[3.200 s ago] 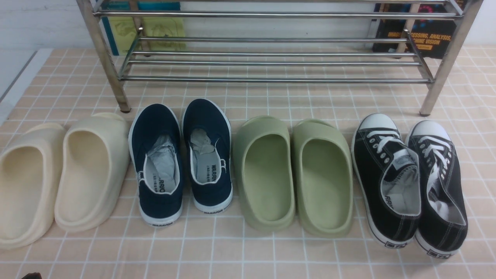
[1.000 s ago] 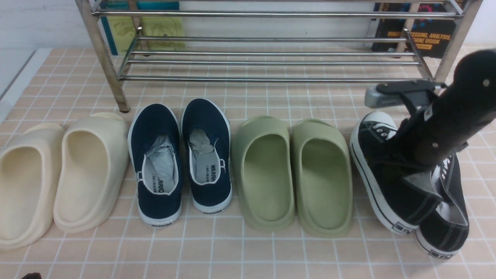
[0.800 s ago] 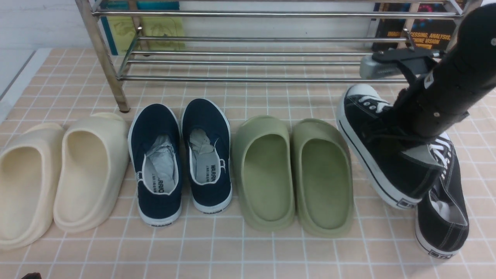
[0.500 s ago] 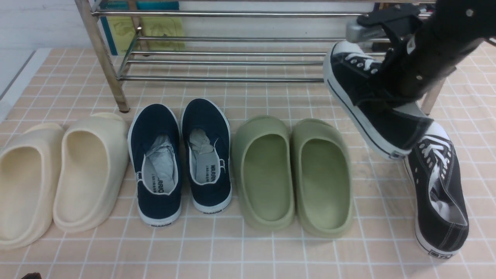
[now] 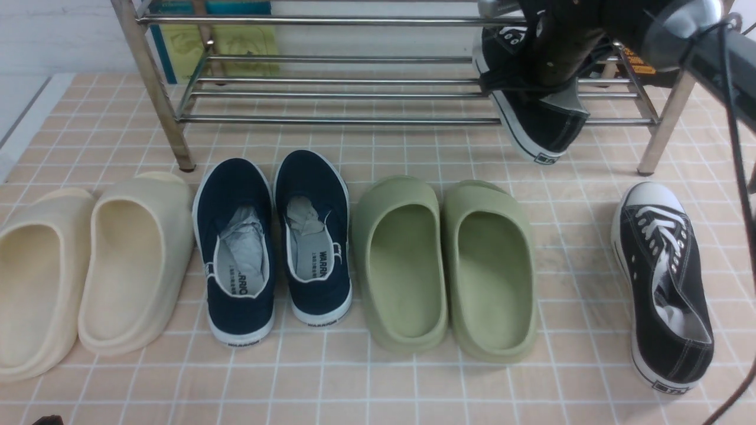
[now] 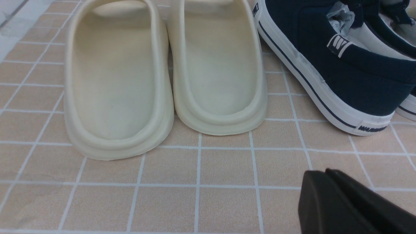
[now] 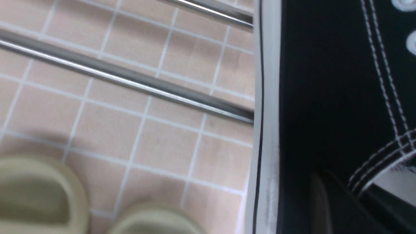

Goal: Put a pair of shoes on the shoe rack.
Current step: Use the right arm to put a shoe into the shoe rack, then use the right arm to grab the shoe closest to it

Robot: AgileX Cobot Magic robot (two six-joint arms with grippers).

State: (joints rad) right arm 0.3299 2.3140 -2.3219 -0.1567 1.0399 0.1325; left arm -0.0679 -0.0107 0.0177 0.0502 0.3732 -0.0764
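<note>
the right gripper point(image 5: 546, 74), in the upper right of the front view, is clamped on the lifted sneaker point(image 5: 531, 112). its fingers are sunk in the shoe's opening, so only the dark arm above them shows. the sneaker hangs tilted, with its white toe cap up near the top edge of the frame, its heel down and its white sole edge toward the left. in the picture it crosses the lower bars at the right part of the shoe rack point(image 5: 354, 121); whether it touches a bar cannot be told. in the right wrist view its sole edge and black canvas fill the right half. two steel bars run out from behind it on the left, and the green slippers point(image 5: 443, 265) show blurred in the lower left corner.

the second sneaker point(image 5: 664, 283) lies flat on the tiled surface point(image 5: 378, 378) in the lower right of the front view. its toe points toward the rack, and it is well apart from the lifted one.

the left gripper point(image 6: 325, 191) shows only as a black block in the lower right corner of the left wrist view, over bare tiles; how far it is open i cannot tell. beyond it the cream slippers point(image 6: 162, 81) sit side by side, with the navy slip-ons point(image 6: 341, 65) just beside them at the upper right. across the front view the row reads cream, navy, green, then the second sneaker.
</note>
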